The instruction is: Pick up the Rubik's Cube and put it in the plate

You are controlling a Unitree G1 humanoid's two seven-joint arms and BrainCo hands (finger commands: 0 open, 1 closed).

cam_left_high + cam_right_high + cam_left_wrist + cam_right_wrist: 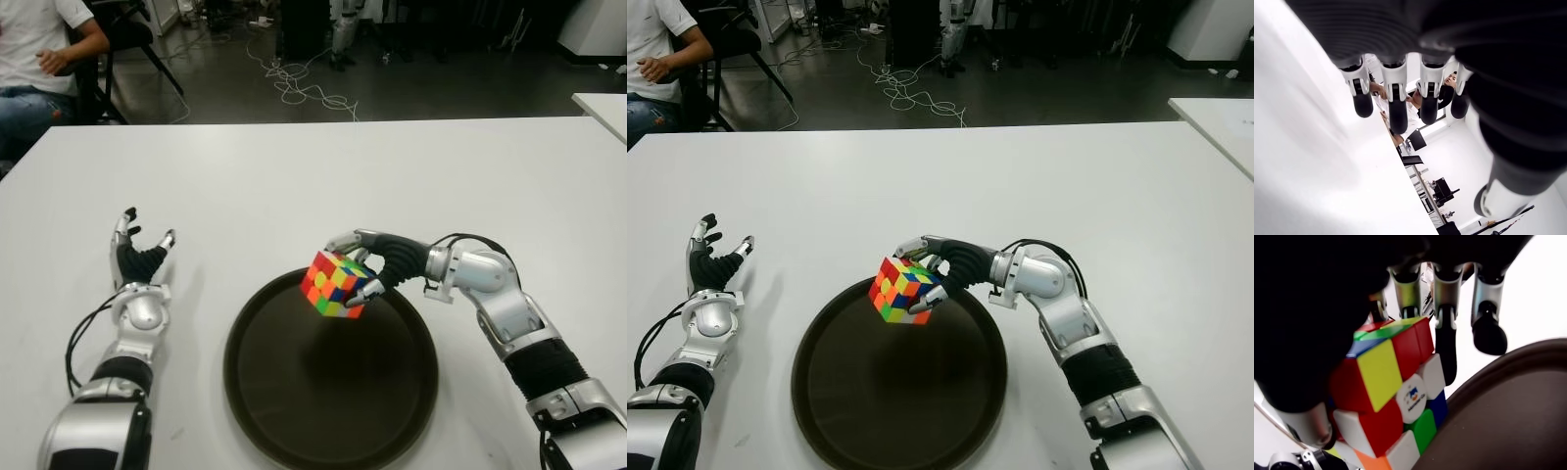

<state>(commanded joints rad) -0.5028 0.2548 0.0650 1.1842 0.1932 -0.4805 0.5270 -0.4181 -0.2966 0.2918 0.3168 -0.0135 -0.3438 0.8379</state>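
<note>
The dark round plate (294, 411) lies nearest on the white table (294, 176). Over its far rim the right hand (377, 266) pinches the tilted Rubik's Cube (334, 284) between thumb and fingers. The left hand (137, 262) shows left of the plate, fingers spread and empty.

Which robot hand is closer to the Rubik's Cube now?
Right. The right robot hand grips the Rubik's Cube above the plate's far rim. The left robot hand shows open, far off to the plate's left.

White table (294, 176), dark plate (294, 411)
</note>
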